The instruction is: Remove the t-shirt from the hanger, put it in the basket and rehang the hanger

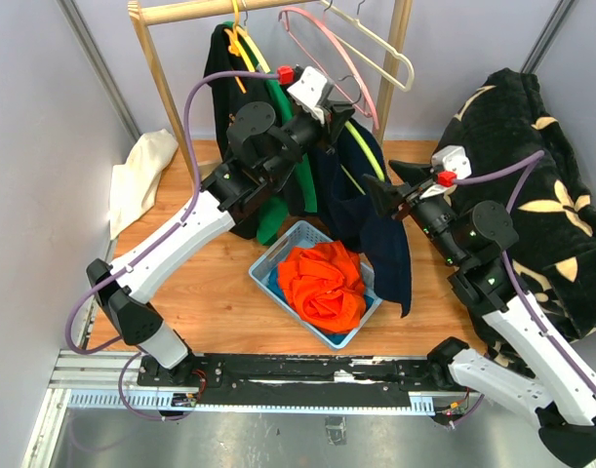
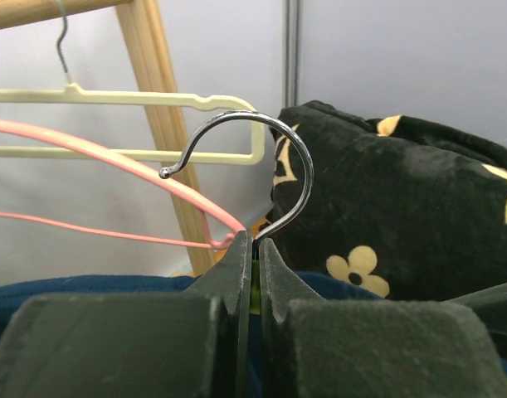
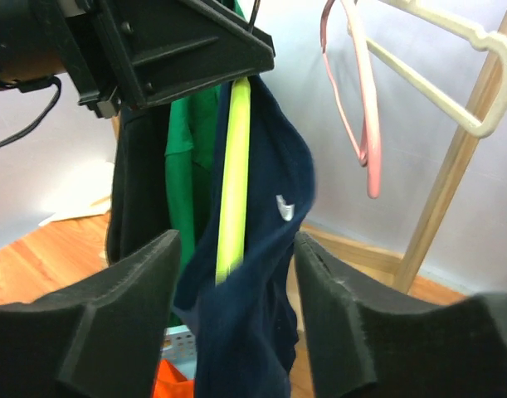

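A navy t-shirt (image 1: 361, 210) hangs from a yellow-green hanger (image 1: 364, 146), clear of the rack and above the basket. My left gripper (image 1: 329, 102) is shut on the neck of the hanger's metal hook (image 2: 305, 162), which rises from between the closed jaws (image 2: 255, 249). My right gripper (image 1: 387, 185) is at the shirt's right side. In the right wrist view it (image 3: 236, 249) stands open, and the t-shirt (image 3: 253, 282) and the hanger's arm (image 3: 235, 174) hang between the spread fingers without being pinched.
A blue basket (image 1: 268, 268) holding an orange garment (image 1: 322, 278) sits below the shirt. Green and black clothes (image 1: 278, 195) hang on the wooden rack (image 1: 171, 88), with pink (image 1: 327, 49) and cream (image 1: 376, 44) hangers. A black floral blanket (image 1: 532, 166) lies to the right and a white cloth (image 1: 141, 175) to the left.
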`<state>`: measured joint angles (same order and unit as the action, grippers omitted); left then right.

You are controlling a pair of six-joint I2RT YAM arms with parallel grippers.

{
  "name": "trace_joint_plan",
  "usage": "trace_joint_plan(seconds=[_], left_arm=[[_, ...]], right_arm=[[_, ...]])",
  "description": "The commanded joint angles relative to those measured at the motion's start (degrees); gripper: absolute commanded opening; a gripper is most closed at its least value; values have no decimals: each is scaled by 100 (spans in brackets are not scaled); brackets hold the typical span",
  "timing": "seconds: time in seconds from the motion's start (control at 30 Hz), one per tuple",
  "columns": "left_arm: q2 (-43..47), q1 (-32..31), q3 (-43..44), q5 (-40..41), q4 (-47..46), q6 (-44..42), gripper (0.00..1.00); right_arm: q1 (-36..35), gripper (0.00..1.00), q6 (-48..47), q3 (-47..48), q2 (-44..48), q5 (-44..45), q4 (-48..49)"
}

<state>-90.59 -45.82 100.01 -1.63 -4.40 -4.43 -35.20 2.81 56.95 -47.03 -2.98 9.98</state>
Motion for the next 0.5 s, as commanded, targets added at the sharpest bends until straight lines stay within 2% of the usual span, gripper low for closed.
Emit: trace_joint_plan(seconds=[0.0, 0.17, 0.47], left_arm=[[-59, 36, 512, 456, -114, 56, 0], [-227, 63, 1041, 581, 58, 22, 1], [-707, 212, 2282, 562, 702, -8, 0]], right_arm=[[-74, 66, -101, 240, 218, 65, -142], [-75, 73, -103, 131, 497, 215, -575], [-75, 74, 228, -429, 1268, 446, -1115]])
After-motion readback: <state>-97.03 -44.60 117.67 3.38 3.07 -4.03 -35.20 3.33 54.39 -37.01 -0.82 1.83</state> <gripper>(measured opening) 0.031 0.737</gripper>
